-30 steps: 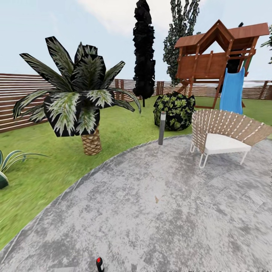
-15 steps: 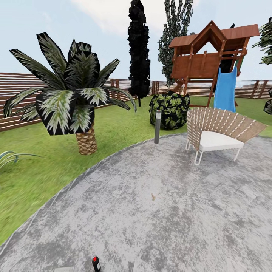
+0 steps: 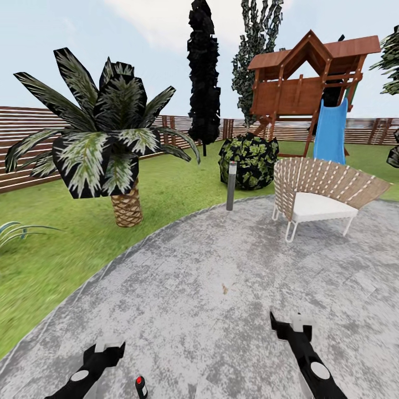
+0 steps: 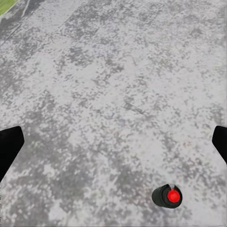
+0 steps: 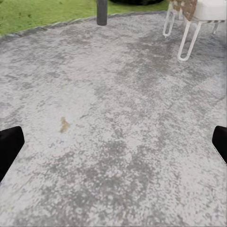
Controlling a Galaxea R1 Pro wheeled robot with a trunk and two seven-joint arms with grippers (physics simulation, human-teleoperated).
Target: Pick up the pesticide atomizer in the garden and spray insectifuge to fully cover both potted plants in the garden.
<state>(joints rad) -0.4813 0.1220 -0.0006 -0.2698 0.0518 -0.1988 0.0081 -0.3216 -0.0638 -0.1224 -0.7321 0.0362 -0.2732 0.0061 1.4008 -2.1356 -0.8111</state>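
Both pincers hover with jaws apart over the mottled grey stone patio, left pincer nearest the small dark red-capped pesticide atomizer standing on the paving, right pincer empty; pickup is apparently the step in hand, calling for lowering the left pincer around it; beyond, a woven wicker chair and striped-leaf palm.

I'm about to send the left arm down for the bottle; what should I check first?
1. Bottle upright on the paving: ok.
2. Bottle ahead of the left gripper in its wrist view: no, it is at the lower right.
3. Left gripper open, empty: ok.
4. Right gripper open, away from the bottle: ok.
5. Nothing beside the bottle: ok.
6. Trigger direction: cannot tell.
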